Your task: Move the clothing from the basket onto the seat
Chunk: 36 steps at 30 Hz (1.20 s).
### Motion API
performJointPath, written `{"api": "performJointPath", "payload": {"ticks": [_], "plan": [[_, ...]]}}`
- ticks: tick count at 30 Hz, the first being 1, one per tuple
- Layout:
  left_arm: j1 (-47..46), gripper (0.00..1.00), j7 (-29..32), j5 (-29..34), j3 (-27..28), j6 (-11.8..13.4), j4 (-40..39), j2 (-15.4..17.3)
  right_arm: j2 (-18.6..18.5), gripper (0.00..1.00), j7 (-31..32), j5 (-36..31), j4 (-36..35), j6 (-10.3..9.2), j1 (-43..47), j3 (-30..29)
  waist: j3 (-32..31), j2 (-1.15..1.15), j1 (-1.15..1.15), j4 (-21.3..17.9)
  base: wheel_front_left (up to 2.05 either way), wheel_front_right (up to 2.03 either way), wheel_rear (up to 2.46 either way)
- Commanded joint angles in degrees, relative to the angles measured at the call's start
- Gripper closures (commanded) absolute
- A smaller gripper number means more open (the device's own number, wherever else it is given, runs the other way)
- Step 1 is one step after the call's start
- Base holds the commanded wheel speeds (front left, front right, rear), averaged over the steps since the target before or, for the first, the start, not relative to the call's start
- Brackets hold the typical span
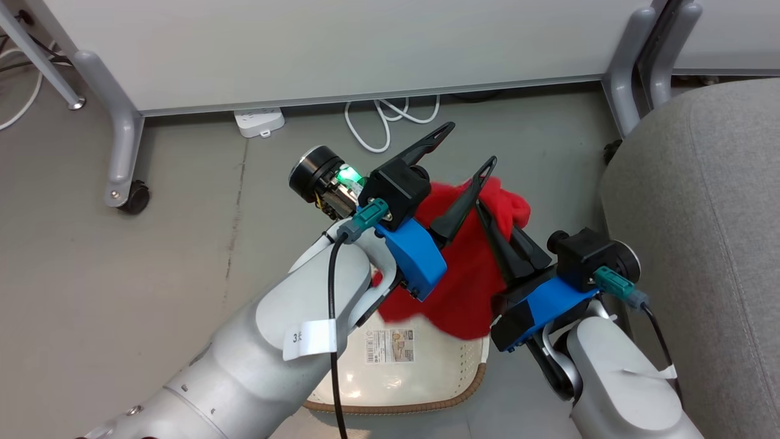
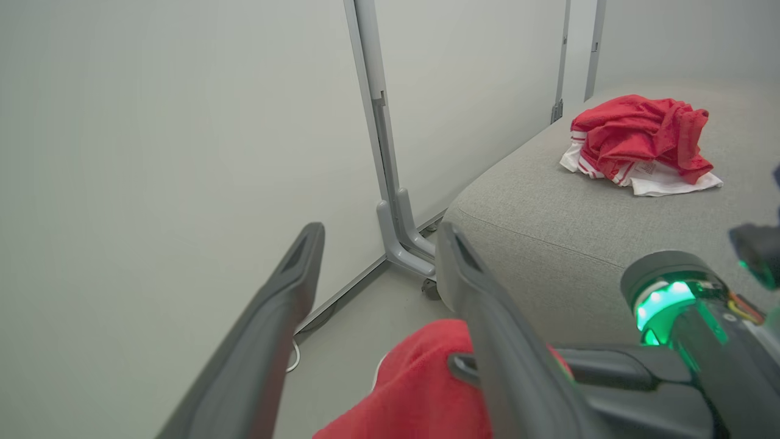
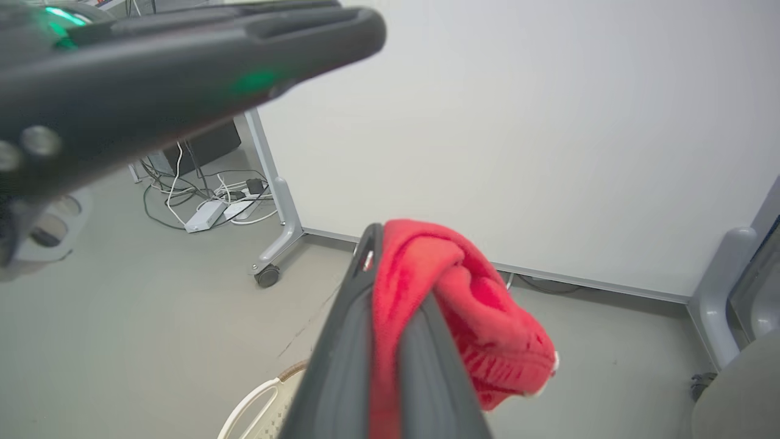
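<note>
My right gripper (image 1: pixel 495 224) is shut on a red garment (image 1: pixel 463 286) and holds it above the cream basket (image 1: pixel 420 372); the cloth hangs from between the fingers and bunches over their tips (image 3: pixel 475 323). In the right wrist view that gripper (image 3: pixel 395 274) pinches the fabric. My left gripper (image 1: pixel 469 145) is open and holds nothing, its fingers spread just left of the held garment (image 2: pixel 420 378), in the air (image 2: pixel 381 235). Another red garment with white trim (image 2: pixel 640 143) lies crumpled on the grey seat (image 2: pixel 548 213). The seat (image 1: pixel 701 213) stands right of the basket.
A white partition on grey wheeled legs (image 1: pixel 125 152) runs along the back, with a power strip (image 1: pixel 259 121) and white cable (image 1: pixel 384 119) on the floor beneath it. Another grey leg (image 1: pixel 627 67) stands by the seat's far corner. Grey floor stretches left of the basket.
</note>
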Motion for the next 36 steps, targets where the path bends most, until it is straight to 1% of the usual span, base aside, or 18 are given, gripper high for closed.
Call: {"api": "performJointPath", "payload": {"ticks": [1, 6, 12, 20, 27, 36], "plan": [[-0.8, 0.00, -0.3, 0.2, 0.0, -0.2, 0.1, 0.3, -0.1, 1.00, 0.0, -0.3, -0.4, 0.01, -1.2, -0.5, 0.3, 0.00, 0.00, -0.5, 0.00, 0.00, 0.00], [-1.0, 0.00, -0.3, 0.5, -0.2, -0.1, -0.1, 0.6, -0.1, 1.00, 0.0, -0.7, -1.0, 0.01, -1.9, -2.0, 1.3, 0.00, 0.00, -2.2, 0.00, 0.00, 0.00], [-1.6, 0.00, -0.2, 0.7, -0.6, 0.1, -0.3, 1.1, -0.1, 1.00, 0.0, -1.7, -2.9, 0.01, -2.5, -4.1, 3.1, 0.00, 0.00, -5.4, 0.00, 0.00, 0.00], [-2.2, 0.00, 0.5, 1.3, -1.7, 0.4, -1.1, 2.0, -0.1, 1.00, 0.0, -2.3, -6.2, 0.01, -3.2, -7.1, 5.3, 0.00, 0.00, -11.3, 0.00, 0.00, 0.00], [-2.5, 0.00, 1.2, 1.7, -2.7, 0.4, -2.1, 2.6, 0.0, 1.00, 0.0, -2.8, -9.0, 0.01, -1.6, -11.5, 6.3, 0.00, 0.00, -16.7, 0.00, 0.00, 0.00], [-1.9, 0.00, 2.2, 1.9, -4.5, 0.4, -3.5, 2.8, 0.0, 1.00, 0.0, -3.1, -11.8, 0.01, 0.7, -16.9, 7.7, 0.00, 0.00, -21.7, 0.00, 0.00, 0.00]]}}
